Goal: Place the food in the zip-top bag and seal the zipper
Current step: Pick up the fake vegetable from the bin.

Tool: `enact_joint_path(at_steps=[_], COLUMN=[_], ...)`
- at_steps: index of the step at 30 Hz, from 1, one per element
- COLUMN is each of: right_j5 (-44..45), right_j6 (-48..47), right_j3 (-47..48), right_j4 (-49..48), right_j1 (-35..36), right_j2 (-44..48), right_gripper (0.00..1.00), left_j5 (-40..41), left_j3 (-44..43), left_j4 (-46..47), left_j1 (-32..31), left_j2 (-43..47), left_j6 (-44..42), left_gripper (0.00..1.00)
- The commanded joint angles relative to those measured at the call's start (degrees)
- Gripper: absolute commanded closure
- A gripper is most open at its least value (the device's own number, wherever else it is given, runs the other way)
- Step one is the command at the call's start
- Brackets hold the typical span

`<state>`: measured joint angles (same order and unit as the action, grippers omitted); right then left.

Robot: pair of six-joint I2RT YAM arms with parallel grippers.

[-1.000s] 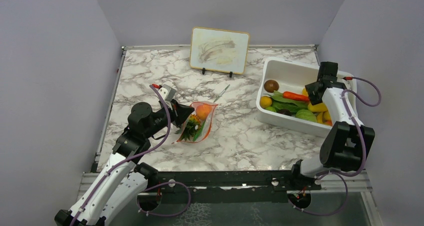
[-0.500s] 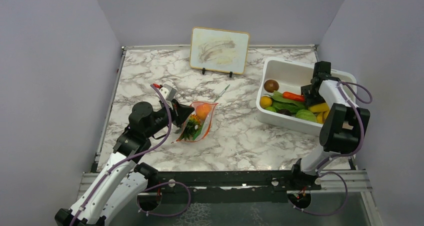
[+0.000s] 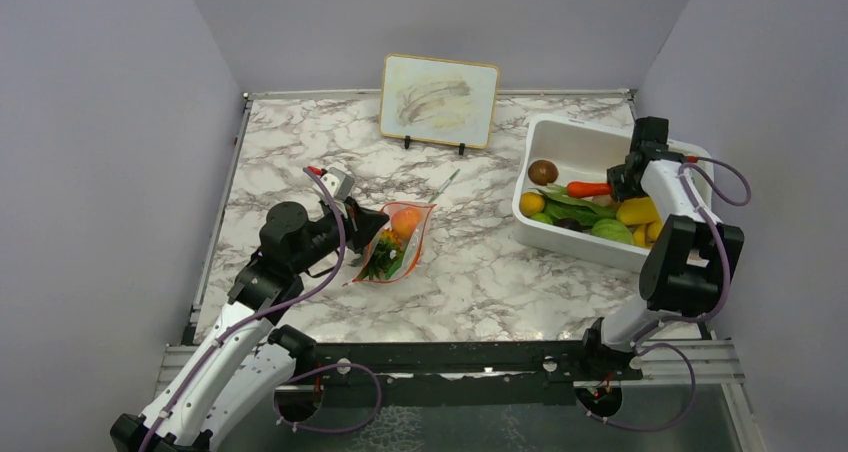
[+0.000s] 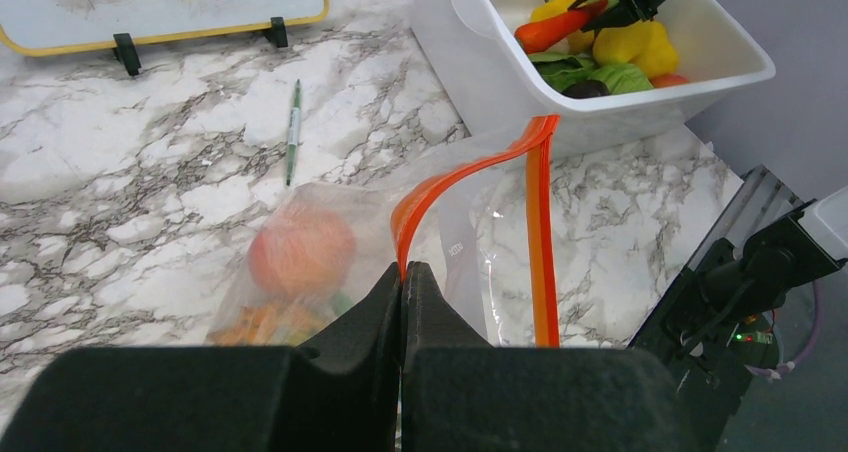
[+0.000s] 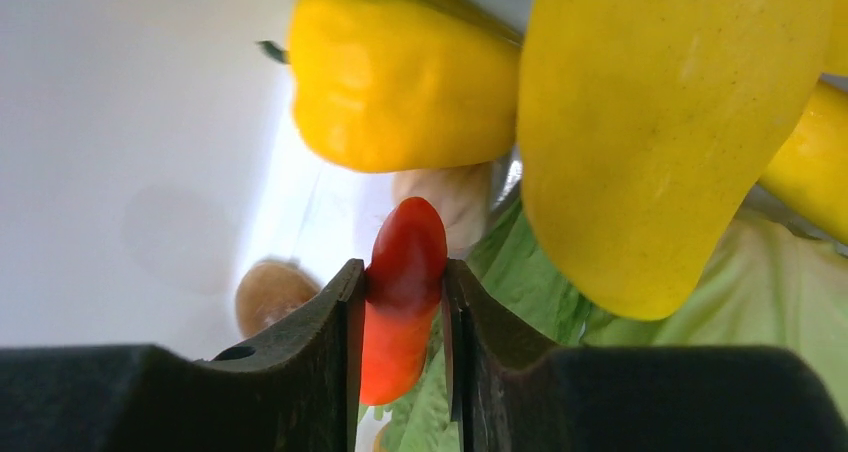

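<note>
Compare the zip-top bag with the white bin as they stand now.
The zip-top bag is clear and floppy; the white bin is opaque and rigid. The bag hangs above the marble table, its zipper pinched by the left gripper; the bin stands open-topped with the right gripper inside, shut on a red-orange food piece. The bag holds few items, the bin many more. Both hold toy food.

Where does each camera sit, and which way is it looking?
Top external: above, behind the robot, looking down on table, left arm, right arm, zip-top bag and white bin.
Left wrist: on the left arm, facing across the bag to the bin; left gripper pinches zipper.
Right wrist: in the bin, facing the food; right gripper clamps a red vegetable.
Shared: top external and left wrist both show bag, bin.
</note>
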<state>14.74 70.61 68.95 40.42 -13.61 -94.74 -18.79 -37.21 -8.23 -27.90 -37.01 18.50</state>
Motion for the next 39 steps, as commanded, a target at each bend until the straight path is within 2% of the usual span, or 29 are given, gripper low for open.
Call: enact_joint_path(at_steps=[1,10,19,24,29,39], right_j5=[1.0,0.1,-5.8,-12.5,-23.4,-43.2], right_j6=[-5.3,-14.7,-28.5,-35.2,-43.4,-46.4], right_j3=[-1.0,-4.5,-12.1,-12.5,-13.5,-12.0], right_j4=[-4.9,-11.0,-25.3,-30.6,-35.7,-40.2], right_j1=[-0.4,-0.4,-0.2,0.9,2.5,5.5], right_j2=[6.2,13.8,26.3,31.0,36.2,41.2], right_gripper=[0.99,0.99,0.99,0.99,0.99,0.99], left_j5=[0.6,0.2,0.0,0.0,0.3,0.4], left_j3=[-0.2,-0.1,-0.1,-0.1,0.1,-1.3], left_j4=[1.2,1.3,1.4,1.4,1.5,2.3], left_j1=[-0.3,-0.3,-0.3,-0.3,-0.2,-0.2], left_j2=[0.1,0.0,-0.7,-1.1,-1.3,-2.4], left_j6=[-0.4,-0.2,0.0,0.0,0.2,2.3], left_gripper=[1.00,1.00,1.00,1.00,1.00,1.00])
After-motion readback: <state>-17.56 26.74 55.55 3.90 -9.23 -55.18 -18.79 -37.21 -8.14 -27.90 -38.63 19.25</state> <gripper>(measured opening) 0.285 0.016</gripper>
